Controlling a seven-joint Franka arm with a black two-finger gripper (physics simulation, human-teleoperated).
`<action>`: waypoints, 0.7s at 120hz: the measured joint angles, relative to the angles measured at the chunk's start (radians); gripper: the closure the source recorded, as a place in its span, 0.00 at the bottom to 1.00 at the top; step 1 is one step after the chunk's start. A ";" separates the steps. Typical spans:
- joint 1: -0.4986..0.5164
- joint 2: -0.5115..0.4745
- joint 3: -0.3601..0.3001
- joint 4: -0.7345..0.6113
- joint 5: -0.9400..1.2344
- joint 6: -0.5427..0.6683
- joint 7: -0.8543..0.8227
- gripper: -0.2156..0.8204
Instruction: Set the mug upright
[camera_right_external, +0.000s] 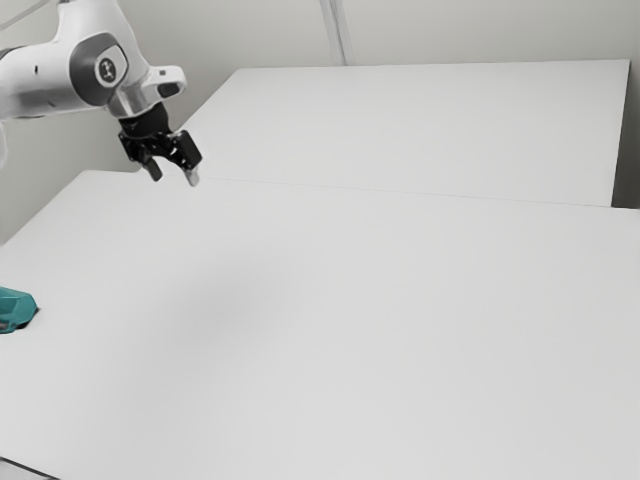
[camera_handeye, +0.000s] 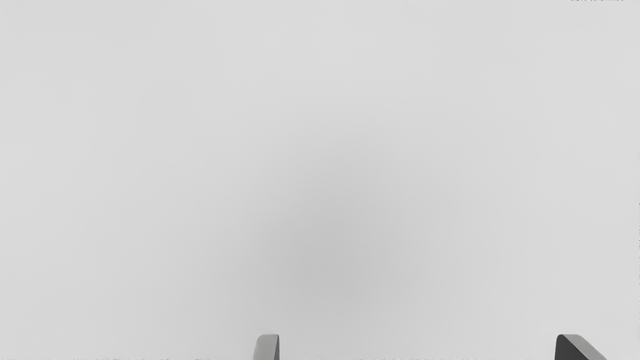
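I have the black two-finger gripper (camera_right_external: 173, 176) high over the broad, smooth white table (camera_right_external: 350, 320), angled down toward its surface. Its jaws stand wide apart, with nothing pinched between them; the wrist view shows pale table surface beyond the gap. Being that high gives me room to swing the hand without knocking anything, and the wide spread would suit either straddling a mug or having let one go.

At the exterior view's left edge sits a teal object with angular sides (camera_right_external: 16, 310), well apart from the gripper. I take it for the mug, going by the task, though the view's border cuts it off and I can't make out a handle or what it is made of. A dark patch (camera_right_external: 28, 320) by its lower side could be shadow or part of the object itself. Its outline looks low and slanted, which makes me lean toward a mug on its side, but with so much cropped I can't settle whether it stands upright.

From my seat, this raised, open pose fits a hand waiting to go in as well as one backed off from finished work. What worries me is judging the mug's stance from that sliver: a handle or rim out of sight could easily mislead me.
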 joint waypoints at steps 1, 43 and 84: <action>0.001 -0.001 0.001 -0.001 -0.001 0.000 0.000 0.21; 0.040 -0.125 0.011 -0.182 -0.016 0.053 0.011 0.21; 0.524 -0.207 0.008 -0.356 -0.124 0.192 0.136 0.21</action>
